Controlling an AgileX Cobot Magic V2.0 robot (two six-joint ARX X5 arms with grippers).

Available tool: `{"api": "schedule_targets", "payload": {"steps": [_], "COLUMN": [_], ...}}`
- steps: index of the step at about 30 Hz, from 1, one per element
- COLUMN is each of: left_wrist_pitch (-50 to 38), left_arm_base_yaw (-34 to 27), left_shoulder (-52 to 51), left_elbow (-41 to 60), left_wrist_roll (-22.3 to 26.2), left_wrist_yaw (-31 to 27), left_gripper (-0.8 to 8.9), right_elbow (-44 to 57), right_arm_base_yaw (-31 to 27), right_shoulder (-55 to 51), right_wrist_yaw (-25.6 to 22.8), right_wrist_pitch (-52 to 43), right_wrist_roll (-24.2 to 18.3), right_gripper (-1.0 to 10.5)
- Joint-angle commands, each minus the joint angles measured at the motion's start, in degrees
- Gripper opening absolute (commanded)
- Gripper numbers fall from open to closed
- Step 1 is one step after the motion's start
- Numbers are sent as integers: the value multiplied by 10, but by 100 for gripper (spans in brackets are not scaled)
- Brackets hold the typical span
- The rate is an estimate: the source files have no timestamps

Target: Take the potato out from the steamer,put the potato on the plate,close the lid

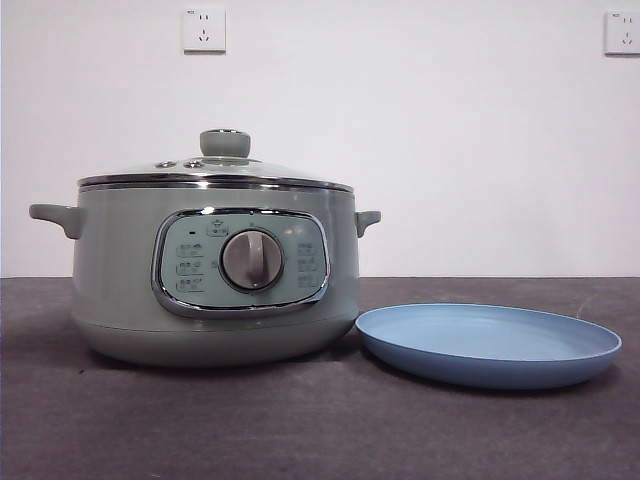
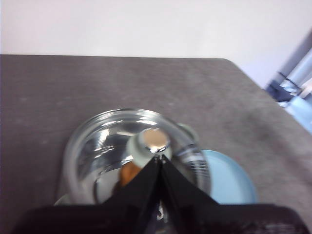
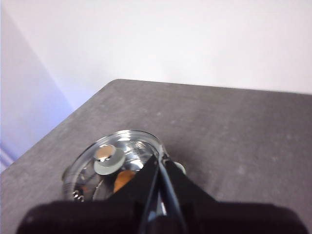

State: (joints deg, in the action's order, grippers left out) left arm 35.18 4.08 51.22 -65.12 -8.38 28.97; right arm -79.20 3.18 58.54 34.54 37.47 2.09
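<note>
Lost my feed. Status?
Left gripper and right gripper shut, high over steamer. Lid on, potato inside. Plate bare.

Place: lab-style test bench | Evidence: bare white wall (image 1: 420, 130), wall sockets (image 1: 204, 30), dark table (image 1: 300, 430)

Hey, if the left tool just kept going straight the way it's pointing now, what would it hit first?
Most likely the wall behind the table: the left tool, its jaws together, points well forward, over the lid's knob. The glass lid sits on the steamer. How far above the knob it hangs is unclear.
</note>
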Motion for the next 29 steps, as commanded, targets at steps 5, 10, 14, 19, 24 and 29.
{"api": "schedule_targets", "payload": {"steps": [5, 10, 14, 19, 24, 29], "left_wrist_pitch": [16, 35, 44, 33, 33, 29], "left_arm_base_yaw": [1, 1, 1, 1, 7, 36], "left_shoulder": [83, 115, 126, 126, 127, 132], "left_elbow": [-115, -172, -200, -205, -205, -205], "left_wrist_roll": [19, 25, 25, 24, 24, 24], "left_wrist_yaw": [55, 79, 99, 101, 81, 54], "left_gripper": [-6, -6, -3, 313, 476, 476], "right_elbow": [-147, -207, -213, -213, -214, -214], "right_arm_base_yaw": [39, 80, 109, 121, 123, 123], "right_shoulder": [75, 125, 145, 148, 146, 145], "right_wrist_yaw": [1, -2, -4, -10, -70, -77], "right_wrist_pitch": [124, 197, 205, 205, 206, 207], "right_wrist_roll": [-83, -118, -126, -126, -122, -120], "right_gripper": [-10, -10, 6, 276, 653, 661]}}
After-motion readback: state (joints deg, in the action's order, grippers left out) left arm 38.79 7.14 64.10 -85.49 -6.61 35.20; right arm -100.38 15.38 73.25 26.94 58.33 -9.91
